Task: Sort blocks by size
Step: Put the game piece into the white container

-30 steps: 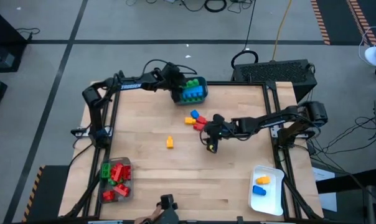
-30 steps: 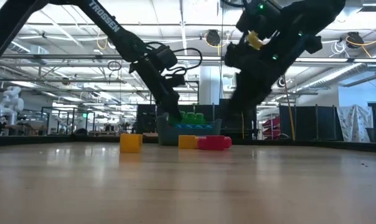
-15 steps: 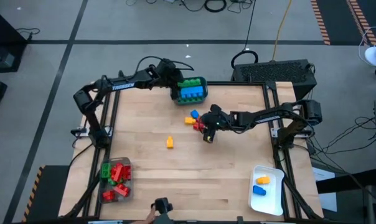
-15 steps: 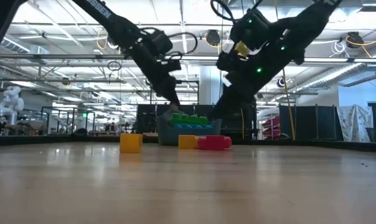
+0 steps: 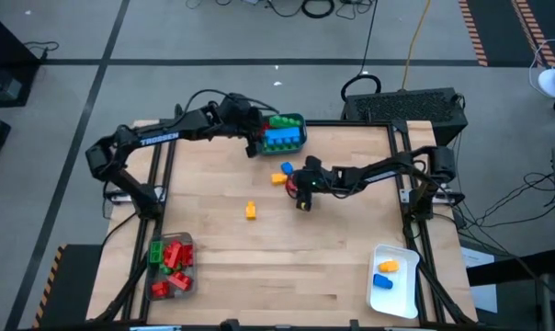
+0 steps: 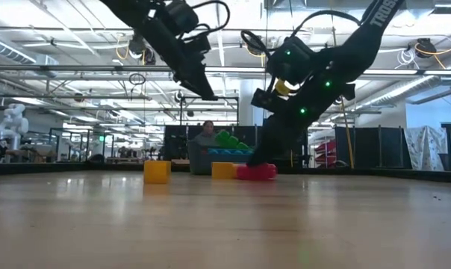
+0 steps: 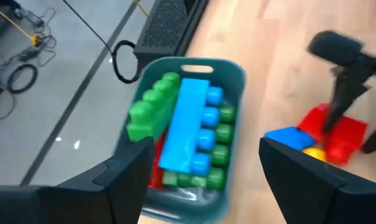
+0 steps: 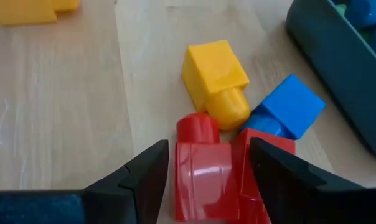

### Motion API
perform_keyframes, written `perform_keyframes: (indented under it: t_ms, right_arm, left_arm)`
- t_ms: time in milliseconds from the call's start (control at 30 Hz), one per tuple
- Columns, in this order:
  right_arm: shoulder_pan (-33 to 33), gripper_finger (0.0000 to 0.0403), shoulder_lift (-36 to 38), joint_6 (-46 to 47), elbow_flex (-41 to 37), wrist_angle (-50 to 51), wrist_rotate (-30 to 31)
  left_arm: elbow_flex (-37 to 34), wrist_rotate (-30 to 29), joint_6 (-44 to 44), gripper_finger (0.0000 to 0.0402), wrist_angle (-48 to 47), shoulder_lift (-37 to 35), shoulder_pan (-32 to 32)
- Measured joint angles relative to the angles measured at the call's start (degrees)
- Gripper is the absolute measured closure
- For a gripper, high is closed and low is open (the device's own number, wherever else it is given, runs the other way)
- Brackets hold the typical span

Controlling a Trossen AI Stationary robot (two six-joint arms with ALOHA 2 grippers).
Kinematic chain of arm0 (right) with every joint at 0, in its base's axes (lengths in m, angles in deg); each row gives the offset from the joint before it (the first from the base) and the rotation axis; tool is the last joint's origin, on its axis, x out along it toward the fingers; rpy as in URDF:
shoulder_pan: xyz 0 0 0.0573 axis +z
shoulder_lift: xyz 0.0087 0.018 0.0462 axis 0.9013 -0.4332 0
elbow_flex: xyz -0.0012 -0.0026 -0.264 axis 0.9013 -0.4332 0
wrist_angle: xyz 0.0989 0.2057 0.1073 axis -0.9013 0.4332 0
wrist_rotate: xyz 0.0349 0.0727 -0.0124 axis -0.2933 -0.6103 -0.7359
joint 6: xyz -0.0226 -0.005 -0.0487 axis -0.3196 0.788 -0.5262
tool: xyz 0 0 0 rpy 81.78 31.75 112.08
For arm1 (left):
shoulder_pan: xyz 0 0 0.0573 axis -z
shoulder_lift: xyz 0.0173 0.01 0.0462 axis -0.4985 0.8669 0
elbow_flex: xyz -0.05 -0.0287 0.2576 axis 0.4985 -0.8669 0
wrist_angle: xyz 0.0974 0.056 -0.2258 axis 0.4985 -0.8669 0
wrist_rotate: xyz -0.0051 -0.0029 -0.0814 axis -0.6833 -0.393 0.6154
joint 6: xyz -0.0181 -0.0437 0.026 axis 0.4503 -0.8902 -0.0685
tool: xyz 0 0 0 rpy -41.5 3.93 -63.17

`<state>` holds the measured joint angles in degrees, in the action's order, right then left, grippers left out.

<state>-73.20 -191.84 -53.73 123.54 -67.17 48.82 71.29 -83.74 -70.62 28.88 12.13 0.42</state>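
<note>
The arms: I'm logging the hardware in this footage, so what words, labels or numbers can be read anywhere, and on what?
"TROSSEN": white lettering on the left arm, small in the high view.
"TROS...": cut off by the picture's edge on the right arm, low view.
The blocks, teal bin and white tray show no readable text.

Even bright overhead light; ceiling lamps glare above bench (image 6: 225, 224) in low view; soft shadows; left wrist view motion-blurred.
</note>
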Motion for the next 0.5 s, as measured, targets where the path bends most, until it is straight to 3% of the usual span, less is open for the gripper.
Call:
perform_keyframes:
  t_ms: [233, 367, 500]
  right_arm:
    - [-0.2, 0.0193, -1.8, -0.3, 0.1, -0.1, -1.5]
    - [0.5, 0.0193, -1.4, 4.0, -0.3, 4.1, -6.3]
    - [2.3, 0.0193, 0.8, 6.6, -0.2, 8.1, -5.8]
  left_arm:
    - [-4.0, -0.8, -4.5, 0.011, -1.7, -3.3, 4.5]
    - [-5.4, -4.6, -7.4, 0.011, -2.8, -3.5, 7.2]
    - [-5.4, -7.1, -9.1, 0.011, -4.3, -3.5, 9.9]
